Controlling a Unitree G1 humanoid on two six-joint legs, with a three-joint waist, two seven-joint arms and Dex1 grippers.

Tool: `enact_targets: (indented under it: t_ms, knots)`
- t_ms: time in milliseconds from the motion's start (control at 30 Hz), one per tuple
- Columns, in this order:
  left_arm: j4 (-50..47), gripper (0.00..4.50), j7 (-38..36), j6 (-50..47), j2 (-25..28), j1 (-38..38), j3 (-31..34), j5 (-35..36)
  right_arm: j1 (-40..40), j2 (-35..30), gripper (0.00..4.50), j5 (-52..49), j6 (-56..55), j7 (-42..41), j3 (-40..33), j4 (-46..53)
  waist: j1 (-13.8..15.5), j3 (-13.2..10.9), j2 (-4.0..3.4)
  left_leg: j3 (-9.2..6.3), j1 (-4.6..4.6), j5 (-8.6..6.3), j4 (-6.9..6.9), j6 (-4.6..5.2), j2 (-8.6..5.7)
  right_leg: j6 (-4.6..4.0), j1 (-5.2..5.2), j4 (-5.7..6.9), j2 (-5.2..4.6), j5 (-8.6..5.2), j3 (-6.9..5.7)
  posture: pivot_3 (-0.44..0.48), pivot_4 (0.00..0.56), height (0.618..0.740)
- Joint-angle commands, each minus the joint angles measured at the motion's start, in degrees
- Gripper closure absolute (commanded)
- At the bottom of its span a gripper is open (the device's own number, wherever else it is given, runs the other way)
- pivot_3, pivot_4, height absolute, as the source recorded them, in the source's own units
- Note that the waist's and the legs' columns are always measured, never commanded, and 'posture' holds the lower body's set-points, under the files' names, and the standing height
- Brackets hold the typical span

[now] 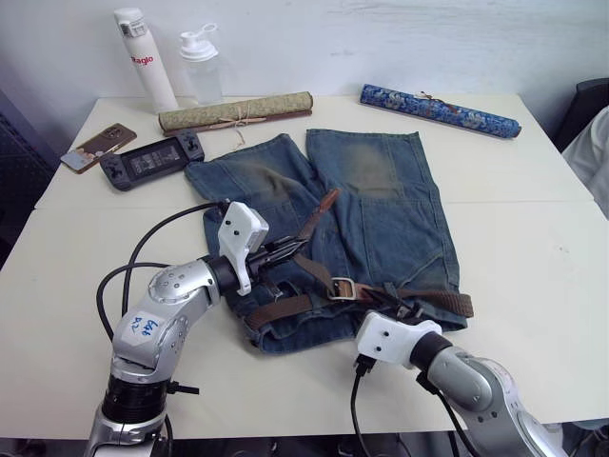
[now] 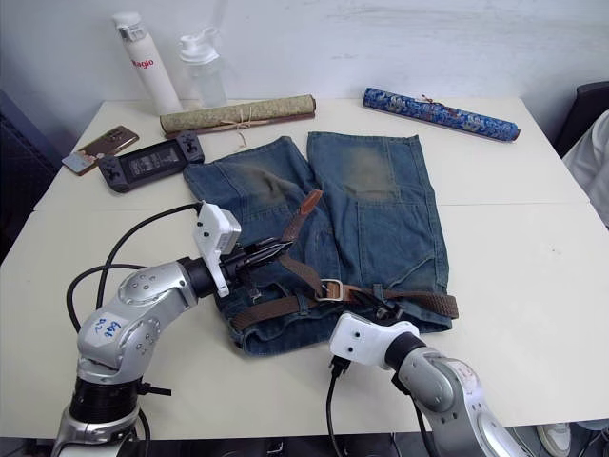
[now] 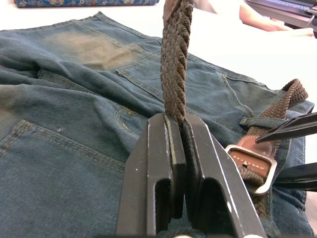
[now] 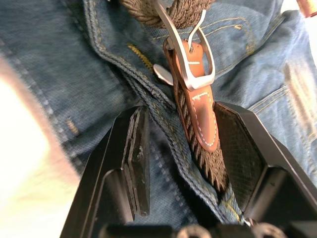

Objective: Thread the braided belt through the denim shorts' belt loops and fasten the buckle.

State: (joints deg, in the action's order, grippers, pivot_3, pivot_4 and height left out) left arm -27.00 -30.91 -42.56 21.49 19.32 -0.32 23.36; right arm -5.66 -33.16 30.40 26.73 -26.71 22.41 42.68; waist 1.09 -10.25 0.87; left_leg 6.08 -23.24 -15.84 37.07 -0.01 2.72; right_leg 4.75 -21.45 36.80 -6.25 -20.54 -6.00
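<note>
Lower centre: right pincer spread apart around buckle, probably steadying it. Centre left: left pincer clamped on braided belt, feeding the end. Denim shorts mid-table.

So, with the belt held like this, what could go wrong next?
The left tool pinches only a narrow part of the braided belt, so the strap may slip out if pulled hard. The right tool is open around the buckle and waistband of the denim shorts; closing may catch denim too.
</note>
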Motion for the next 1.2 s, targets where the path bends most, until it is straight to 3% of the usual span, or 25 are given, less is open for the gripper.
enact_targets:
  t_ms: [33,100,133,300,467,767,1033,1200]
  knots:
    - [-2.9,4.50,-0.7,1.9,2.9,-0.6,-1.5,-1.5,0.8,2.2,2.28,1.3,-0.4,0.3,0.1,0.5,0.1,0.0,0.00,0.00,0.00,0.00,0.00,0.00,0.01,0.00,0.00,0.01,0.01,0.00,0.01,0.000,0.150,0.717]
    - [-2.7,4.50,-0.7,2.6,4.3,-0.8,-2.6,-2.5,0.8,3.1,2.28,1.5,-0.2,-0.1,0.0,0.5,0.1,0.0,0.00,0.03,0.00,0.00,-0.01,-0.01,0.01,-0.01,-0.03,0.03,0.02,-0.01,0.02,0.000,0.150,0.717]
    - [-2.5,4.50,-1.2,3.9,5.7,-1.2,-3.8,-4.2,0.7,3.5,2.51,1.4,-0.2,-0.2,-0.1,0.6,0.1,0.0,0.00,0.03,0.00,0.00,-0.01,-0.01,0.01,-0.01,-0.03,0.03,0.03,-0.01,0.03,0.000,0.150,0.717]
    - [-1.2,4.50,-2.1,8.5,10.0,-2.3,-7.9,-9.9,0.7,4.8,4.35,1.7,-0.2,-0.5,-1.0,1.0,0.2,0.0,0.00,0.07,0.01,-0.01,0.00,-0.01,0.01,-0.02,-0.06,0.06,0.07,-0.01,0.04,0.000,0.150,0.717]
    - [0.3,4.50,-4.1,11.9,14.1,-1.6,-12.3,-15.7,3.1,4.8,4.38,3.3,-0.6,-1.1,-1.4,0.9,0.1,0.0,0.00,0.11,0.01,-0.01,0.00,-0.01,0.01,-0.03,-0.08,0.08,0.10,-0.01,0.05,0.000,0.150,0.717]
    - [1.0,4.50,-7.3,13.4,16.6,-2.2,-13.8,-18.5,9.6,4.4,4.38,8.8,-1.8,-3.8,0.8,-1.7,0.1,0.0,0.00,0.15,0.01,-0.01,0.02,-0.02,0.04,-0.05,-0.12,0.13,0.21,-0.03,0.05,0.000,0.150,0.717]
    - [1.3,4.50,-8.7,13.4,18.4,-2.7,-13.8,-20.8,9.6,5.2,4.38,9.7,-2.1,-4.6,0.2,-2.5,0.1,0.0,0.00,0.16,0.01,-0.02,0.07,0.00,0.05,-0.05,-0.12,0.20,0.22,-0.03,0.05,0.000,0.150,0.717]
    - [2.1,4.50,-8.5,15.1,21.2,-1.1,-14.7,-25.7,9.5,5.4,4.38,10.0,-2.7,-5.3,-0.1,-2.8,0.1,0.0,0.00,0.17,0.01,-0.02,0.06,0.00,0.06,-0.05,-0.13,0.21,0.26,-0.03,0.04,0.000,0.150,0.717]
